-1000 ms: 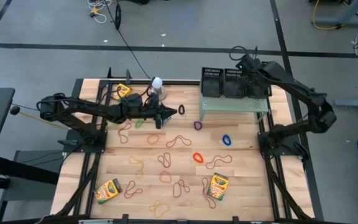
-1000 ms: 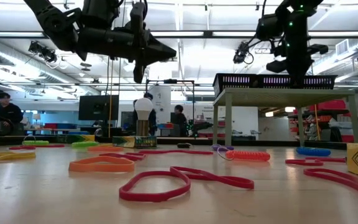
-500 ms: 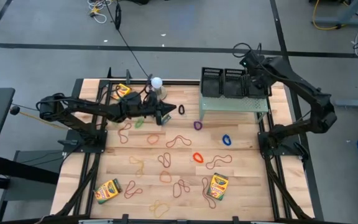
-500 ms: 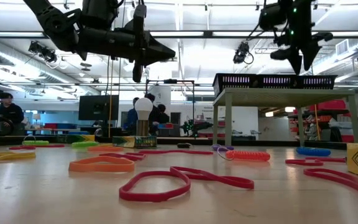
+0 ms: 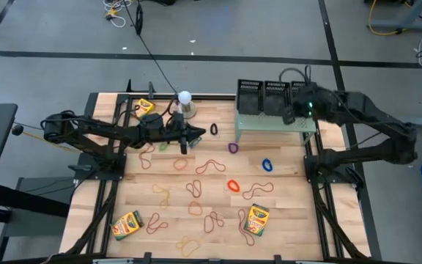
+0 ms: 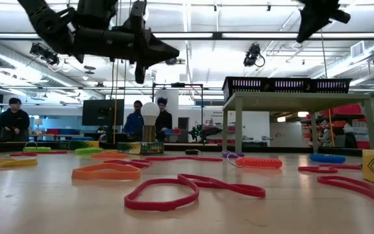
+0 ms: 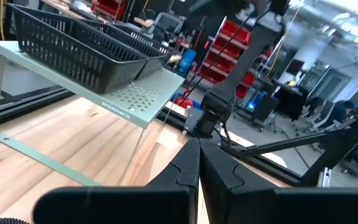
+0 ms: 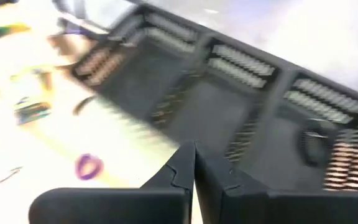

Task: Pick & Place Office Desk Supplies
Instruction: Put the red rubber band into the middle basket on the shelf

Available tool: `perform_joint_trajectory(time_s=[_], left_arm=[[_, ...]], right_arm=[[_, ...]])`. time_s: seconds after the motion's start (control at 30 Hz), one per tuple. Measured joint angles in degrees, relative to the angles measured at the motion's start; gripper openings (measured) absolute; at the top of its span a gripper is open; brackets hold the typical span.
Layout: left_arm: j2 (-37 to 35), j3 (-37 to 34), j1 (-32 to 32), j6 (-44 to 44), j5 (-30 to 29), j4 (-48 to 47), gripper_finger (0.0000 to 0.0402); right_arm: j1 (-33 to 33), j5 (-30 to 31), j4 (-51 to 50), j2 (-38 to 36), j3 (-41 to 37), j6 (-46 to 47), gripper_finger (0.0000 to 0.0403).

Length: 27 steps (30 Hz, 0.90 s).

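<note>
Rubber-band loops (image 5: pixel 209 166) lie scattered flat on the wooden table, among them a black one (image 5: pixel 213 130), a purple one (image 5: pixel 233 147) and a blue one (image 5: pixel 267 164). Three crayon boxes (image 5: pixel 258 219) (image 5: pixel 127 224) (image 5: pixel 144 108) lie near the table's edges. Three black mesh baskets (image 5: pixel 262 96) stand in a row on the pale green riser (image 5: pixel 273 123); one holds a black band. My left gripper (image 5: pixel 198 134) (image 7: pixel 197 165) hovers level above the table just left of the black band, shut, with nothing showing between its fingers. My right gripper (image 5: pixel 287 116) (image 8: pixel 194 158) is shut, high over the baskets, slanting down.
A white ball on a metal base (image 5: pixel 184 97) stands at the far edge just behind my left arm. The riser's legs (image 6: pixel 237 127) stand on the far right of the table. People stand in the room beyond the table (image 6: pixel 149 120).
My right gripper has risen out of the baskets, climbing high above them and drawing back toward the table's near side, tipping from pointing steeply down to a slant. The baskets and bands have stayed where they were.
</note>
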Motion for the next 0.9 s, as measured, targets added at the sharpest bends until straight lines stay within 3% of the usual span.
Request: perform_joint_trajectory(time_s=[0.13,0.37,0.77,0.9], left_arm=[[0.00,-4.56,0.09,-0.74,-0.87,7.47,0.0009],[0.00,-7.62,0.02,-1.50,-0.28,7.48,0.0015],[0.04,-7.59,0.02,-0.98,-0.04,7.16,0.0016],[0.04,-7.57,0.02,-0.94,-0.03,7.12,0.0016]], right_arm=[[8.90,-0.51,5.40,-0.64,-3.42,2.26,0.0016],[20.62,-2.34,17.69,2.55,-9.72,0.91,0.0011],[31.16,-13.88,27.07,17.88,-17.60,3.74,0.0107],[34.10,-16.61,26.95,24.17,-17.62,0.06,0.0129]])
